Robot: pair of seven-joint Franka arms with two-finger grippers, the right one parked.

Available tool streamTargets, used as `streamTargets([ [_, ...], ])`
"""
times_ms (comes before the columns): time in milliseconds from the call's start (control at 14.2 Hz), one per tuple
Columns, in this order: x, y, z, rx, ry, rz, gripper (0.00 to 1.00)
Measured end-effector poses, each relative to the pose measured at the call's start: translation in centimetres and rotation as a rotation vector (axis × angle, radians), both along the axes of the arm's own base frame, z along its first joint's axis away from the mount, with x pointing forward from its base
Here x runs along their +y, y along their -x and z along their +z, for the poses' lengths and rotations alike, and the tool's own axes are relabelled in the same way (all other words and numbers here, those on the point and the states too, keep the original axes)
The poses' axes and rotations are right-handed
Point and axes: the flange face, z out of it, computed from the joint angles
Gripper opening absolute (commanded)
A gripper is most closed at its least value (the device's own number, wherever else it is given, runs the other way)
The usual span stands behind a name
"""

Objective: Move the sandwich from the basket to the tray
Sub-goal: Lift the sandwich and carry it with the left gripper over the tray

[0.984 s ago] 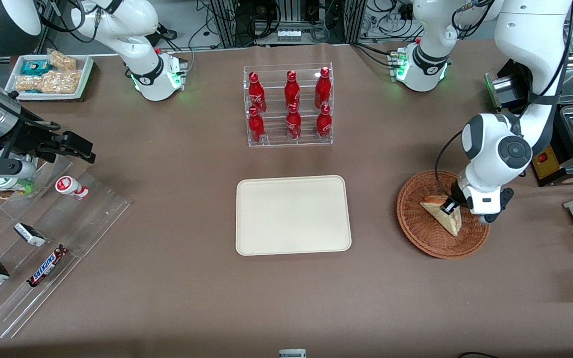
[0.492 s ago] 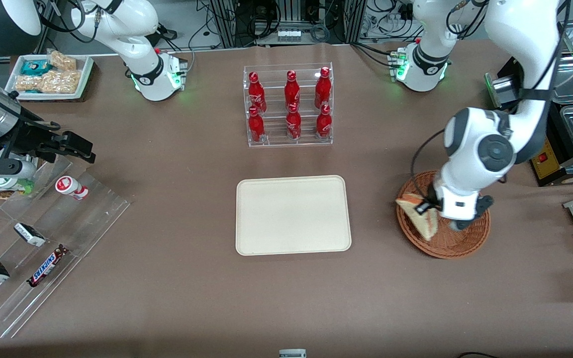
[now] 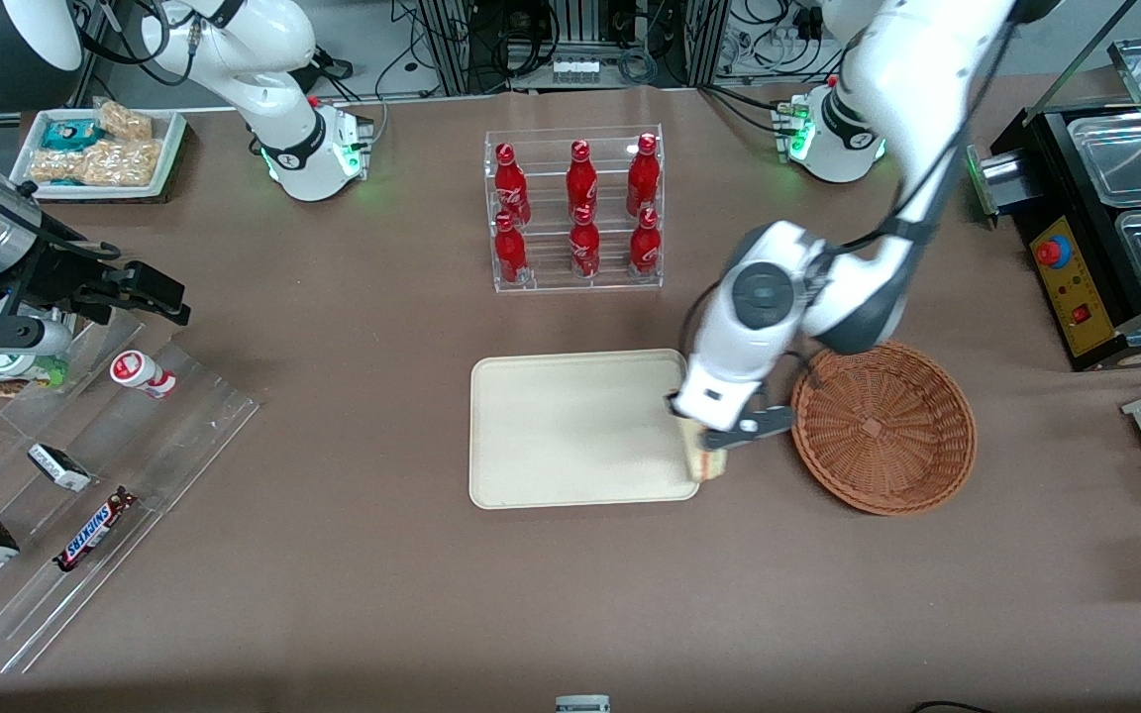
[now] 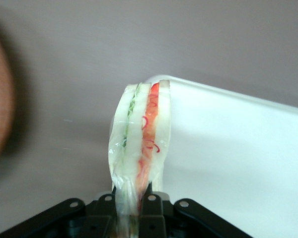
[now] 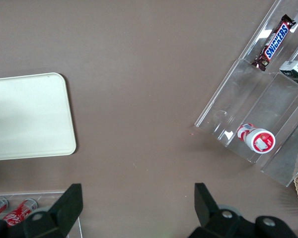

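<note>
Left gripper clamped on the sandwich, held above the table at the tray edge nearest the wicker basket, which is empty. Judgement: carry further in over the tray's middle, lower until the wedge touches, then release, else it may tip off the rim
</note>
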Motion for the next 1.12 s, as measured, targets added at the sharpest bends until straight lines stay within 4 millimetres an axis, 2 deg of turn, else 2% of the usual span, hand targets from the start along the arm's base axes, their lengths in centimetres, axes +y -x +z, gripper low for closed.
streamTargets([
  [211,-6.5,2.3,-2.5,-0.054,-0.02,-0.085,0.07],
  [352,-9.4,4.1,-3.9,-0.081,-0.009,-0.12,0.06],
  [492,-11.0,5.0,-4.8,-0.095,0.021,-0.137,0.06],
  [703,-12.0,5.5,-5.5,-0.112,0.058,-0.147,0.09],
  [773,-12.1,5.5,-5.9,-0.114,0.066,-0.143,0.15],
  [914,-12.2,5.5,-6.6,-0.116,0.077,-0.14,0.55],
  [984,-12.2,5.5,-6.7,-0.118,0.081,-0.141,0.98],
  [1125,-12.5,5.7,-6.6,-0.12,0.082,-0.146,1.0],
])
